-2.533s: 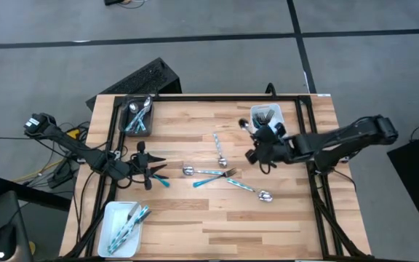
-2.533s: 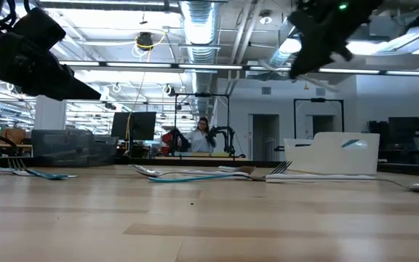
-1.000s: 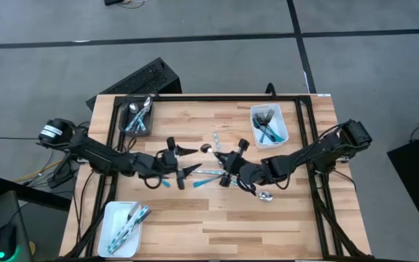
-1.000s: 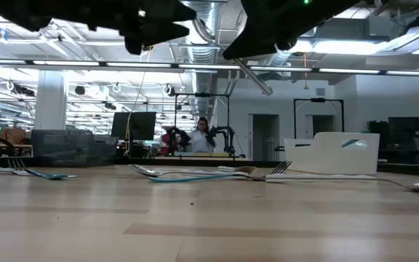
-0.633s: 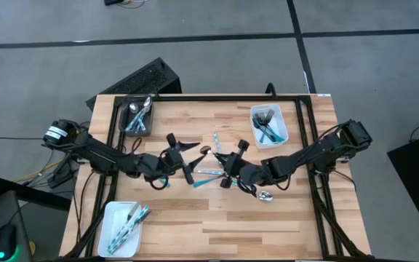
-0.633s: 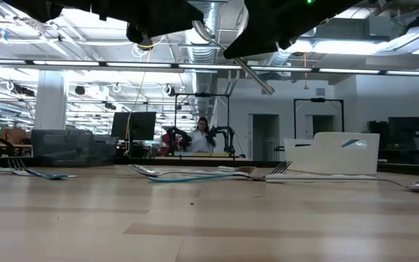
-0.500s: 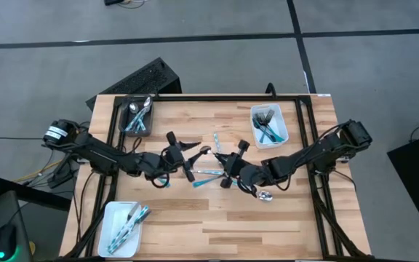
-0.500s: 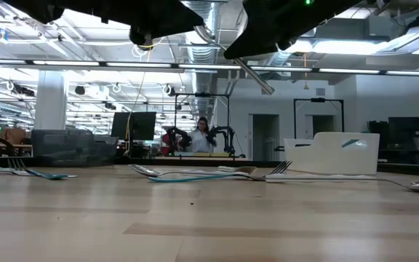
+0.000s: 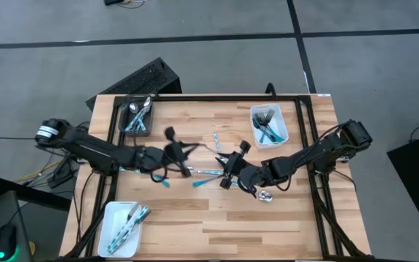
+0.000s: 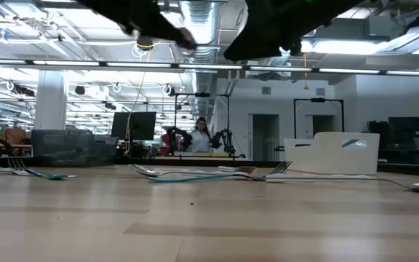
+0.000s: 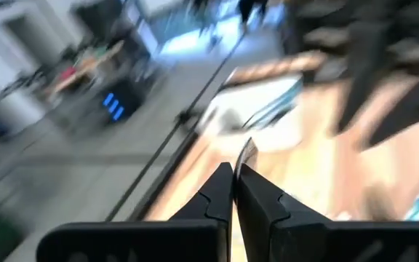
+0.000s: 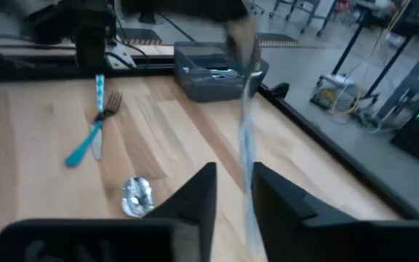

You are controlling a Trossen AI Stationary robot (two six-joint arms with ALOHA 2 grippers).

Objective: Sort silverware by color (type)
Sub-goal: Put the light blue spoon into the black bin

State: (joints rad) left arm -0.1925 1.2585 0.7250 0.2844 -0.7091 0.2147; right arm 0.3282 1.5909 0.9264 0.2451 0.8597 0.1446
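Over the table's middle, my left gripper (image 9: 187, 151) (image 11: 233, 169) is shut on a thin silver piece of silverware (image 11: 247, 151), held well above the wood. The same piece (image 12: 246, 109) runs, blurred, through the gap of my right gripper (image 9: 225, 161) (image 12: 233, 175), whose fingers stand apart on either side of it. A teal-handled fork (image 12: 97, 124) and a spoon (image 12: 137, 196) lie flat on the table. More silverware (image 9: 209, 175) lies below the grippers. My left gripper pinches one end of the piece of silverware (image 11: 244, 161) between its two fingertips, coming nearly level from the table's left. The piece sticks out past the tips, clear of the table. My right gripper: I cannot tell whether its fingers (image 12: 268, 191) touch the piece.
A dark grey bin (image 9: 138, 116) with silverware stands at the far left. One white tray (image 9: 269, 124) with forks is at the far right, another (image 9: 122, 225) with pieces at the near left. A lone spoon (image 9: 265, 195) lies right of centre.
My left gripper, wide open a second ago, has shut on the piece of silverware that my right gripper held up. It has then risen and drawn back a little toward the table's left. The shaft that showed under my right gripper in the low view is gone from there.
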